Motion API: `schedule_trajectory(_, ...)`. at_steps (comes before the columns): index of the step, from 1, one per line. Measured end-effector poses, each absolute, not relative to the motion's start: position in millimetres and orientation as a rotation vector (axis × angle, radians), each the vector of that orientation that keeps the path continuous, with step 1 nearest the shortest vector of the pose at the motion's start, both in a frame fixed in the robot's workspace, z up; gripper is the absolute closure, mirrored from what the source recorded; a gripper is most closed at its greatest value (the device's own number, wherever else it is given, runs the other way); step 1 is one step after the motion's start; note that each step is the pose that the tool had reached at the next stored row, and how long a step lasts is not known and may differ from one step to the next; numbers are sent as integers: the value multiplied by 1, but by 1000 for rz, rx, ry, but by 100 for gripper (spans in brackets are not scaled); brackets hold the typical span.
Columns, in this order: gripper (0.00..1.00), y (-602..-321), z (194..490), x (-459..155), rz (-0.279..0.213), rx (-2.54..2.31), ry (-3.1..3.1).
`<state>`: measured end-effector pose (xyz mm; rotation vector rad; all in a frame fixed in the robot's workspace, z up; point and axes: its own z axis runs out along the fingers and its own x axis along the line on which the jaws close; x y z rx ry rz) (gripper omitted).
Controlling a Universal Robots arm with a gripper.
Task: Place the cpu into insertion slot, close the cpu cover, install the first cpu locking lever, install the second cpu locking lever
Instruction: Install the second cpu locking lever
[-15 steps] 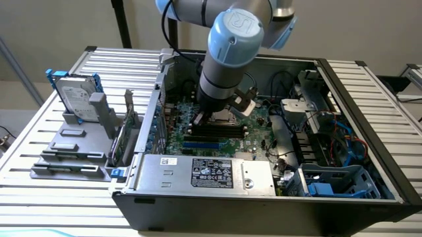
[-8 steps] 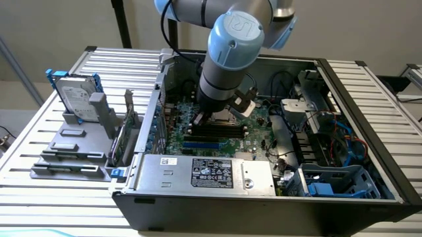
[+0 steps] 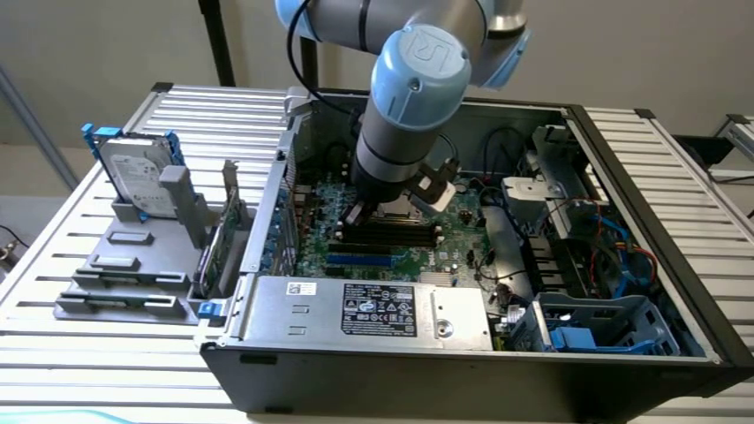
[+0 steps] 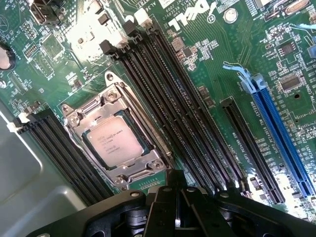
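1. At the exterior view's left, a hard drive [image 3: 132,173] stands upright in a grey holder [image 3: 141,256] on a ribbed metal surface [image 3: 71,344], beside an open computer case [image 3: 495,371].
2. Along the near side of the case lies a grey power supply box [image 3: 365,311] with a dark label on top.
3. Near the middle of the exterior view, the robot arm [image 3: 407,97] reaches down into the case, over the green motherboard [image 3: 353,252]; a blue-capped joint faces the camera.
4. At the exterior view's right, the case holds cables and a blue plastic drive bay [image 3: 601,327].
5. In the wrist view, the cpu [image 4: 113,142] sits flat inside the insertion slot [image 4: 83,147], its pale silver top facing up.
6. The cpu cover [image 4: 114,170] lies closed over it as a silvery frame, with the chip showing through the central window.
7. Black memory slots [image 4: 168,106] run on both sides of the socket, and a blue expansion slot [image 4: 281,133] lies farther off.
8. The tool [image 4: 175,207] hangs above the board near the socket's edge; its dark fingers are closed together, hold nothing, and do not appear to touch the cover.
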<state>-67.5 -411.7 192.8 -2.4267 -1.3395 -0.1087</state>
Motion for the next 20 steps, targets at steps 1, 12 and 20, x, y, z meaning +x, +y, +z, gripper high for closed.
schedule_trajectory(1, 89, -412, 192, -68, -109, -2426, -1339)
schedule_trajectory(12, 89, -412, 192, -68, -101, -2437, -1344)
schedule_trajectory(20, 89, -412, 201, -68, -83, -2459, -1354)
